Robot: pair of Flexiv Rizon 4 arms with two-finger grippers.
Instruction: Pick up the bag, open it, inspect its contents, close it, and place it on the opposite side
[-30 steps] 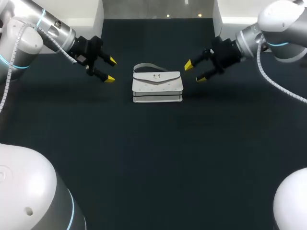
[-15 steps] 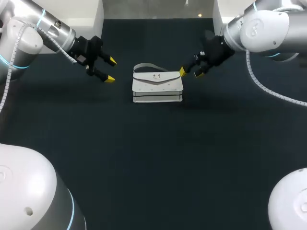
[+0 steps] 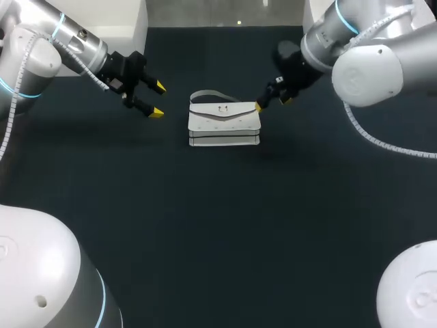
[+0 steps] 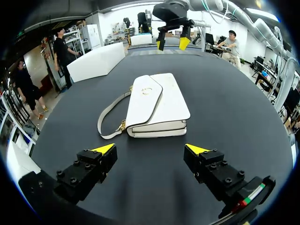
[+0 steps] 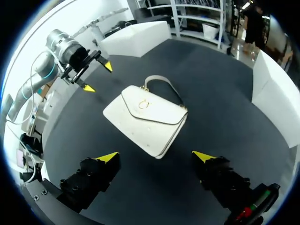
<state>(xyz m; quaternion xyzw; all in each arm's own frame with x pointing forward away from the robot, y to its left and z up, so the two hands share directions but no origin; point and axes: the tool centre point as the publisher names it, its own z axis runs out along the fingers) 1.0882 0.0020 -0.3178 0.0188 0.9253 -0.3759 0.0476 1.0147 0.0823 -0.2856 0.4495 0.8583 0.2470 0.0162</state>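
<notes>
Bag lies flat on the counter, a bit toward 12 o'clock from centre. It's white, with the flap shut and the clasp facing up. The strap loops out along the bag's 12 o'clock edge and rests on the counter.

Our left claw is at the bag's 9–10 o'clock, near but apart from it, with fingers spread wide and nothing held. In the left wrist view the bag sits ahead of the claw, centred on the gap and short of both tips.

Our right claw is at the bag's 2 o'clock, also wide and empty. In the head view its nearer tip looks just beside the bag's corner, and we can't tell contact from there. In the right wrist view the bag is ahead of the claw and apart from both fingers.

Each wrist view also shows the other claw beyond the bag: right, left.
</notes>
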